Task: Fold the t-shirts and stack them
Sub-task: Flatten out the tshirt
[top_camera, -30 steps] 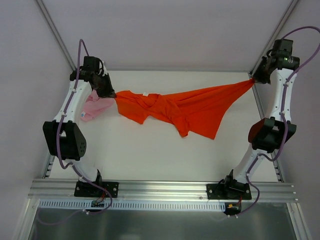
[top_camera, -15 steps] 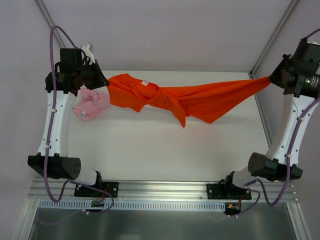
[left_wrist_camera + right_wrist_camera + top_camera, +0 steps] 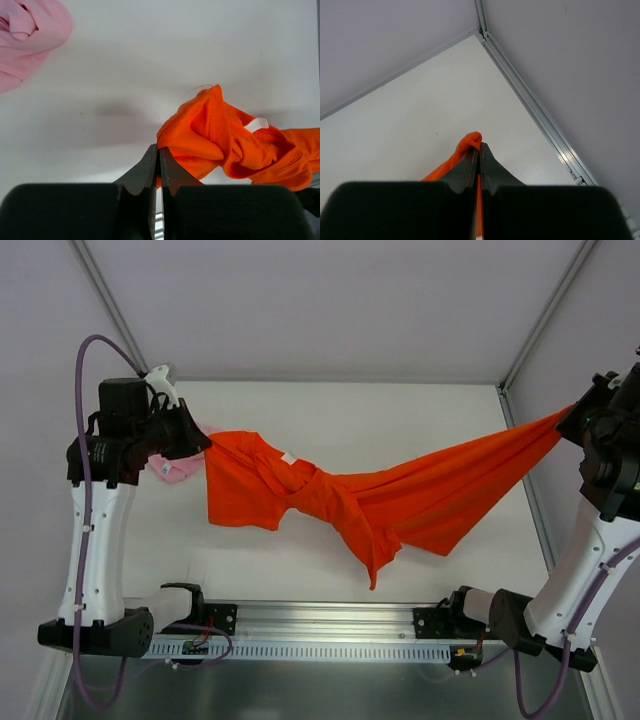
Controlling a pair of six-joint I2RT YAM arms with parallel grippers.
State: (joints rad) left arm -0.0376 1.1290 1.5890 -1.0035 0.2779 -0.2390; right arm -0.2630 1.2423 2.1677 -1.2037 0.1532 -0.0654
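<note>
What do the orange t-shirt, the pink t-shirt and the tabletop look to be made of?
Orange t-shirt: soft matte knit cloth, likely cotton; it sags, twists into folds, and shows a ribbed stitched collar. Pink t-shirt: similar soft matte cloth, crumpled in rounded folds. Table: hard, smooth white surface, faintly satin; material unclear.

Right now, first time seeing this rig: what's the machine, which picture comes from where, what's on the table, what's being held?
Two robot arms are bolted at the near edge of a white table. The wide picture looks down from above and behind them. The other two come from a camera on each wrist, with that arm's own black fingers at the bottom. The left gripper and the right gripper are both shut on opposite ends of one orange-red t-shirt, so it hangs stretched between them, twisted and sagging in the middle. A smaller pink t-shirt lies crumpled on the table's left side, partly hidden by the left gripper and held by nothing.
</note>
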